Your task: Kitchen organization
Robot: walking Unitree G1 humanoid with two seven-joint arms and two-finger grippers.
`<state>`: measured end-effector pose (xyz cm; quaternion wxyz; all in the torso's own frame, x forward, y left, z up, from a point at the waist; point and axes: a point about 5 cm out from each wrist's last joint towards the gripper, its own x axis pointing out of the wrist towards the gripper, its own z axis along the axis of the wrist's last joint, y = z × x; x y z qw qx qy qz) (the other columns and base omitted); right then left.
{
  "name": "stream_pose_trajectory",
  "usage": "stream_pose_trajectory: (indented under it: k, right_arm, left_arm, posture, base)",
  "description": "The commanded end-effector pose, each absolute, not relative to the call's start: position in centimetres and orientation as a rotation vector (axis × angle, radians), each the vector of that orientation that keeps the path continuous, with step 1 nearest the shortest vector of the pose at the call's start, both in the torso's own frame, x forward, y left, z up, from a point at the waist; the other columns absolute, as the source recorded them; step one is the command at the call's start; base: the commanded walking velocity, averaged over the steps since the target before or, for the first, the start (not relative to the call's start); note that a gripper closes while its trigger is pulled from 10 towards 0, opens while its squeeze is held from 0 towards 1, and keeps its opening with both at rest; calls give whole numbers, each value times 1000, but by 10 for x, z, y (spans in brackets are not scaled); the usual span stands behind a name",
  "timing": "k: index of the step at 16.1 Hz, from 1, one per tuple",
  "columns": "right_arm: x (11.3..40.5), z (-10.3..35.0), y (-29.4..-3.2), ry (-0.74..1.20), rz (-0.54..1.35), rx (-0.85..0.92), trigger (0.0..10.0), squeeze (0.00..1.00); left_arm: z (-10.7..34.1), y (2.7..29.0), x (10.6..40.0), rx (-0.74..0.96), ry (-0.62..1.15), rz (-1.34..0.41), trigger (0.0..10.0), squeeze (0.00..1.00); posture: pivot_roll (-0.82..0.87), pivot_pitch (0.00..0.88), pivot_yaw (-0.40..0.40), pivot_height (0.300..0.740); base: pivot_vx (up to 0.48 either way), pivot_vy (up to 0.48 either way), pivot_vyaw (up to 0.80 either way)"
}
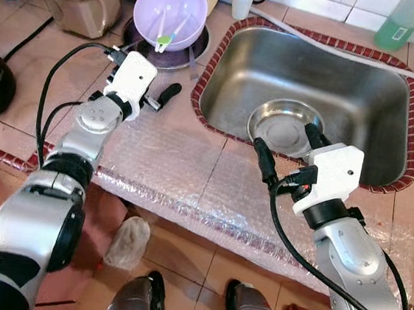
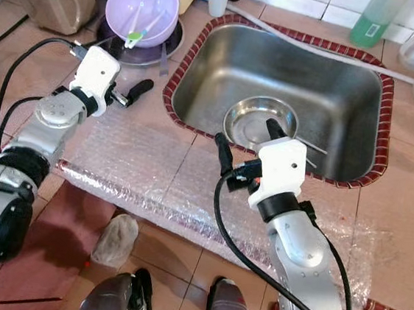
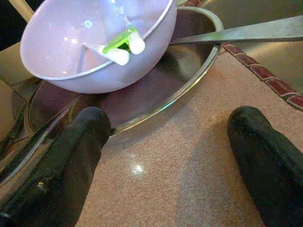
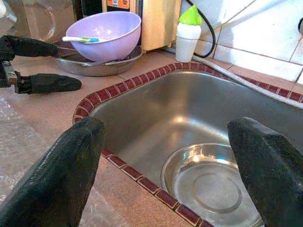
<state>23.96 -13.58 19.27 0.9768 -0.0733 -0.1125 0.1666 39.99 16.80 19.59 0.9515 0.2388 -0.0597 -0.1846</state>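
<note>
A lilac bowl (image 1: 170,12) holding two white-and-green utensils (image 3: 120,47) sits in a steel pan (image 3: 189,80) on your worktop (image 1: 171,144), beside the sink (image 1: 390,107). A steel dish (image 1: 284,127) lies in the sink, partly hidden by your right end effector (image 1: 288,145), fingers spread. Your left end effector (image 1: 162,84) is open before the pan. The label behind the bowl is unreadable.

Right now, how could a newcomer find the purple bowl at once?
Start at the steel sink with its red tile rim. On the counter just beyond its far left corner lies a shallow metal pan; the purple bowl sits in it. It is the only lilac thing there, holding a white and green utensil.
</note>
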Motion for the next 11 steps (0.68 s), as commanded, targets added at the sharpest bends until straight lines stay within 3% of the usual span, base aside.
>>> stream_pose_trajectory:
  k: [1, 11]
  right_arm:
    - [237, 195, -135, -238, 338, -153, 10000, 0]
    - [238, 198, -128, -243, 405, -119, 10000, 0]
  left_arm:
    - [195, 171, 401, 522, -81, -393, 10000, 0]
    - [206, 174, 404, 603, -28, -484, 10000, 0]
  posture:
    - [-268, 230, 65, 740]
    - [-253, 223, 64, 740]
  base:
    - [0, 0, 0]
    - [0, 0, 0]
